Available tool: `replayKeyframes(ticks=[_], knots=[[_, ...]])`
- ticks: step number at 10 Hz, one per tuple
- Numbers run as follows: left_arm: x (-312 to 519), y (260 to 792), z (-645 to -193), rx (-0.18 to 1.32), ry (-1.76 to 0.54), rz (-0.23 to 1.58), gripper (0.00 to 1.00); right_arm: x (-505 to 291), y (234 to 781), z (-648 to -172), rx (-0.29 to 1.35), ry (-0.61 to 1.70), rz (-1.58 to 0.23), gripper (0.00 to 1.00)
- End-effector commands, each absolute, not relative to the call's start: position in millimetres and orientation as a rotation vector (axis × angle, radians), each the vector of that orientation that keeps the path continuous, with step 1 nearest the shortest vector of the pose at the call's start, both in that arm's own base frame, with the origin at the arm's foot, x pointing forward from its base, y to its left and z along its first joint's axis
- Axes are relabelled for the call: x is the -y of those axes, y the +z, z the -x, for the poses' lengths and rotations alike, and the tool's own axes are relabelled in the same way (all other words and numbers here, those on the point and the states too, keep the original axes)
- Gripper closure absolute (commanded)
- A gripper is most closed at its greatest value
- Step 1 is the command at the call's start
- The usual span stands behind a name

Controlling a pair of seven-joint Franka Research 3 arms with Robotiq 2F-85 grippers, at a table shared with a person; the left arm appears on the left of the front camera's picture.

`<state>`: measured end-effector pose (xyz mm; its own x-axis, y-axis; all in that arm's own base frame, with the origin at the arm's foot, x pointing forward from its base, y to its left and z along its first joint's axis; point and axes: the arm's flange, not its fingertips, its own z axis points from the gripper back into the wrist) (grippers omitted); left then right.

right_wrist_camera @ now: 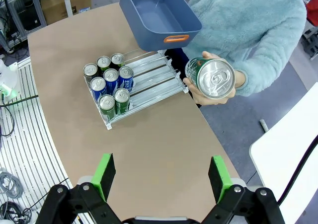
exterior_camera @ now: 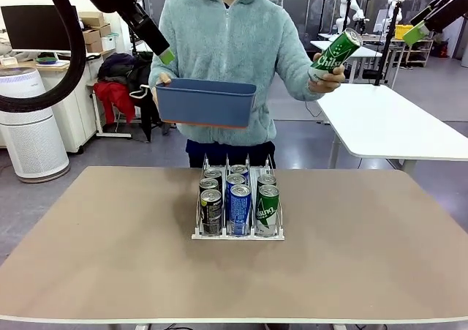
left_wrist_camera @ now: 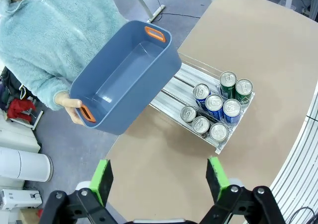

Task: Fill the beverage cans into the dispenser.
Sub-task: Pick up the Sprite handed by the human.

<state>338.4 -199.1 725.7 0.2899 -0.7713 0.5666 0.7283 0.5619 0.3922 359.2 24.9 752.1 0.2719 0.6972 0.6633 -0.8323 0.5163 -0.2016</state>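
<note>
The right gripper [right_wrist_camera: 161,177] hangs high, its fingers spread wide with nothing in them. The left gripper [left_wrist_camera: 159,178] is the same, wide and empty, up above the worktop [left_wrist_camera: 258,45]. Near the right gripper, a person's hand [exterior_camera: 327,79] holds out a green can [exterior_camera: 335,54], tipped on a slant. I think the round can could slip and fall if it gets grabbed crooked. Then it might bang into the eight cans [exterior_camera: 239,198] standing in the dispenser [exterior_camera: 219,236]. The person's other hand [exterior_camera: 164,77] holds an empty blue bin [exterior_camera: 205,103] by its handle.
</note>
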Motion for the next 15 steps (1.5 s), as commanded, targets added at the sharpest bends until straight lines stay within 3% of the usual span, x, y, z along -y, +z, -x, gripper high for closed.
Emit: replayKeyframes(ticks=[1, 6, 15], knots=[[199, 726, -339, 0.784, -0.996, -0.057, 0.0, -24, 754, -357, 0.786, 1.038, -0.198, 0.0], [199, 726, -339, 0.784, -0.996, -0.057, 0.0, -24, 754, -357, 0.784, 1.04, -0.199, 0.0], [199, 726, -339, 0.784, -0.996, -0.057, 0.0, -24, 738, -428, 0.764, 1.08, -0.292, 0.0]])
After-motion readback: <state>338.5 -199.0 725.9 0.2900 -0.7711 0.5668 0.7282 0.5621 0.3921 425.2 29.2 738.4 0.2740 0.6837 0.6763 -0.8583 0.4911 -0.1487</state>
